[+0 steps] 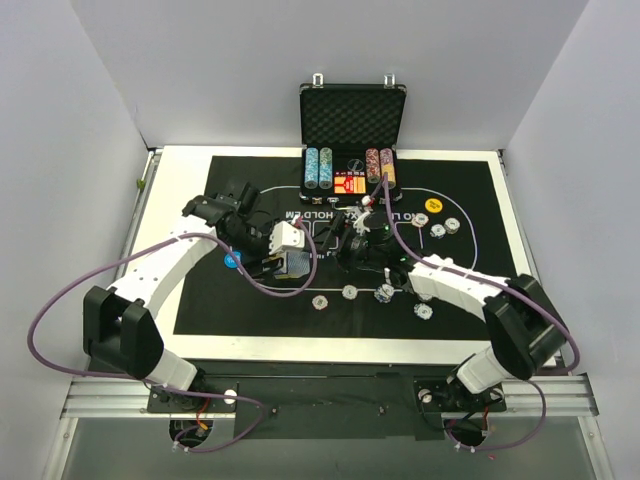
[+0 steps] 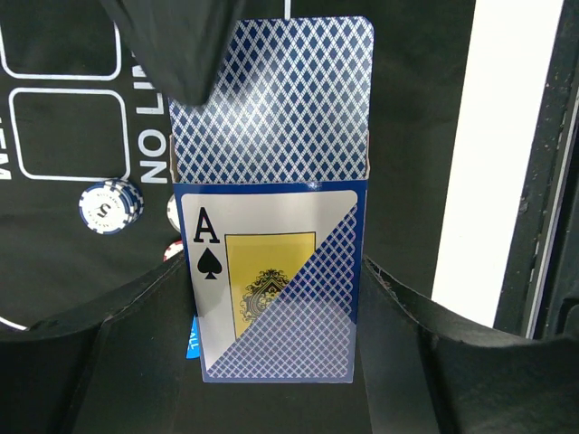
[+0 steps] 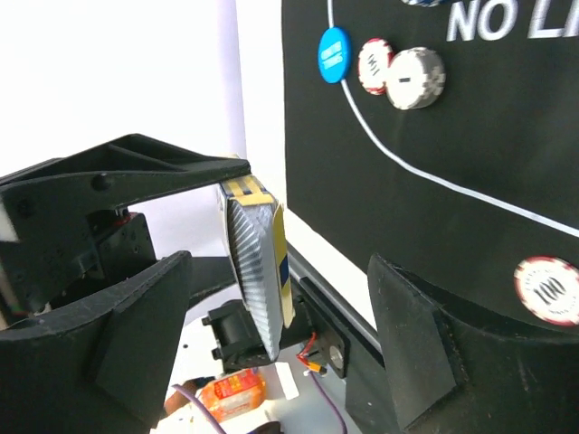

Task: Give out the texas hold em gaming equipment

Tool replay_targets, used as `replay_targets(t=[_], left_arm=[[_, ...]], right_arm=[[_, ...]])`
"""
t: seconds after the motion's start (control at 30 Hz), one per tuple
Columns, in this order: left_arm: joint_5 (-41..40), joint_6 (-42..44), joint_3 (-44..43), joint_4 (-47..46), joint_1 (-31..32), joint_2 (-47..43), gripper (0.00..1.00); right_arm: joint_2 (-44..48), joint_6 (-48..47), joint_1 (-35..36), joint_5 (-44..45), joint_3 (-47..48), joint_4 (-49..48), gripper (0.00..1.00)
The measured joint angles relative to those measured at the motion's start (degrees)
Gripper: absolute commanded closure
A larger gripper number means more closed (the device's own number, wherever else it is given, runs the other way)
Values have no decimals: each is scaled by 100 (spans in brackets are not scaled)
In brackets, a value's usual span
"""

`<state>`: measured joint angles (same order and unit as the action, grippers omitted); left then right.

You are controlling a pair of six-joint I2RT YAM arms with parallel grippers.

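Clamping the card pack [image 2: 271,163] in the left gripper [image 2: 276,271] (ace of spades showing), straddling it with wide-open right gripper [image 3: 280,264].

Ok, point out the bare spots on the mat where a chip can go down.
Bare: the mat at its right end, beyond the yellow button; its near-left corner, below the blue button. Crowded: centre, around the card box, and the near chip row.

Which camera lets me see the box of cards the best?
The left wrist view. The card box faces that camera flat, so its ace of spades and blue criss-cross pattern show clearly. The right wrist view catches only its thin edge. In the top view I cannot make it out.
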<state>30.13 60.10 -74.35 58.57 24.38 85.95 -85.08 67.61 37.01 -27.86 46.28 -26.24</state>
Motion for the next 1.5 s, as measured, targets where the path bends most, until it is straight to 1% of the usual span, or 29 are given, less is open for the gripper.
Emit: replay_targets(t=[0.1,0.3,0.37,0.43,0.47,0.5,0.57,0.6,0.7,0.77,0.83,0.87,0.9,0.93,0.97,1.0,1.03,1.07,1.13,1.17,1.27,1.5], left_arm=[[0,-98,-205,153,46,0,82],[-46,-195,-442,323,114,17,83],[-72,-243,-479,348,151,35,83],[-98,-280,-514,380,197,59,83],[-116,-299,-535,393,221,76,83],[-127,-321,-557,398,249,92,83],[-151,-363,-603,420,299,125,83],[-164,-391,-636,435,319,142,83],[-186,-439,-748,459,363,162,83],[-210,-463,-804,474,369,170,82],[-229,-505,-831,472,372,175,75],[-240,-529,-839,476,372,179,58],[-249,-553,-841,479,372,184,50],[-249,-573,-841,479,372,184,37],[-249,-601,-846,479,369,184,34],[-249,-629,-857,485,372,184,27],[-247,-656,-868,496,372,184,27],[-245,-669,-874,501,372,184,18],[-212,-710,-876,487,372,170,16],[-192,-737,-876,457,365,151,11],[-66,-782,-876,413,310,22,10],[87,-793,-852,411,214,-251,9]], right_arm=[[-280,278,118,-96,0,-520,27],[-542,586,334,-173,0,-1167,27],[-573,640,378,-195,-2,-1305,28],[-592,684,413,-201,-2,-1384,33],[-605,706,435,-201,0,-1416,38],[-634,728,444,-203,0,-1471,41],[-726,787,472,-210,0,-1604,50],[-763,807,472,-212,0,-1668,56],[-868,916,472,-210,0,-1775,60],[-872,964,472,-210,0,-1858,66],[-872,1021,472,-210,0,-1987,79],[-872,1038,472,-212,0,-2028,83],[-872,1045,470,-212,0,-2050,88],[-872,1038,470,-219,-2,-2061,89],[-872,1038,466,-225,-9,-2079,90],[-872,1038,463,-240,-24,-2105,90],[-872,1056,446,-254,-46,-2159,91],[-872,1078,415,-262,-76,-2229,91],[-872,1174,380,-326,-155,-2385,92],[-872,1250,350,-332,-214,-2455,92],[-872,1423,216,-378,-367,-2551,92],[-846,1440,142,-393,-387,-2503,92]])
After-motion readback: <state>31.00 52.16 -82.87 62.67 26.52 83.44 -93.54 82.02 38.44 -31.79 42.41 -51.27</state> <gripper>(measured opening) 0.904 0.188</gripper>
